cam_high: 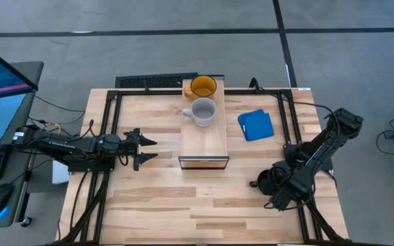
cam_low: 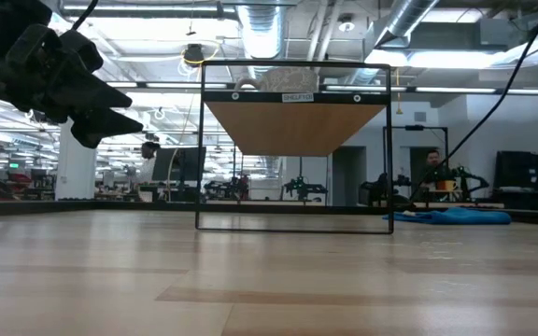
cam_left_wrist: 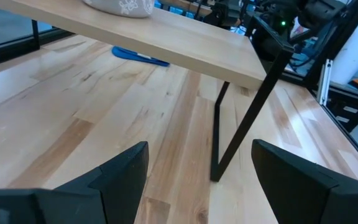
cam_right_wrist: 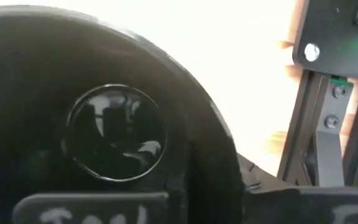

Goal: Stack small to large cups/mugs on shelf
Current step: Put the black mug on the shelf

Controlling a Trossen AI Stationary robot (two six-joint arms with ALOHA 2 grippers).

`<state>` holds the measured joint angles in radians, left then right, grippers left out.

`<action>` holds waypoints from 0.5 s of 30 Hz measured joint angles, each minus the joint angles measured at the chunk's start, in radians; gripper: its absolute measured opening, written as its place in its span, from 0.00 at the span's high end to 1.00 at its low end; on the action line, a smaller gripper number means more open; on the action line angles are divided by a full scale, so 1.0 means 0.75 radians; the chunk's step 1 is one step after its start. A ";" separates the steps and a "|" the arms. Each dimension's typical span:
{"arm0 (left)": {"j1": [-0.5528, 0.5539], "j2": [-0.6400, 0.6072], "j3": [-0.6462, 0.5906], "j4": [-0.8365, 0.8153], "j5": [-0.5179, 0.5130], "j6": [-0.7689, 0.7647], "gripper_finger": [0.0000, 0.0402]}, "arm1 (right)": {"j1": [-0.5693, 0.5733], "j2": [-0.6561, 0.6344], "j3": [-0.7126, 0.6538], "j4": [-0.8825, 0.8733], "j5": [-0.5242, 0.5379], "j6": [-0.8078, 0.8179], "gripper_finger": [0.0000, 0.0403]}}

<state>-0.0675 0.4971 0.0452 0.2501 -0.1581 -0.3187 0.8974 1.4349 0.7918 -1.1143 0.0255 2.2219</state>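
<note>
Black mug being taken at the worktop's right front; two mugs already on the shelf.

The yellow mug (cam_high: 202, 87) and grey mug (cam_high: 203, 111) are set on the shelf (cam_high: 204, 140), leaving bare plank at its front end. The black mug (cam_right_wrist: 104, 130) is met by the right pincer (cam_high: 269, 184), but whether its fingers are clamped cannot be told. A lift over the shelf's dark front edge is judged next. The left pincer (cam_high: 146, 149) is held apart beside the shelf; open worktop (cam_high: 156, 205) lies between.
</note>
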 joint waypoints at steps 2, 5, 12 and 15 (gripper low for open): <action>0.000 0.000 0.000 0.000 0.000 0.000 0.31 | 0.001 -0.008 0.000 -0.001 0.018 0.006 0.84; 0.000 0.000 0.000 0.001 -0.005 0.000 0.31 | 0.001 -0.020 0.000 -0.001 0.023 0.007 0.85; 0.000 0.000 0.000 0.004 -0.007 0.000 0.31 | -0.011 -0.045 0.000 0.004 0.025 0.001 0.90; 0.000 0.000 0.000 0.004 -0.007 0.000 0.31 | -0.030 -0.075 -0.001 0.019 0.011 -0.054 0.92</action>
<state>-0.0675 0.4969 0.0452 0.2531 -0.1631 -0.3187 0.8750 1.3786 0.7908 -1.1001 0.0337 2.1817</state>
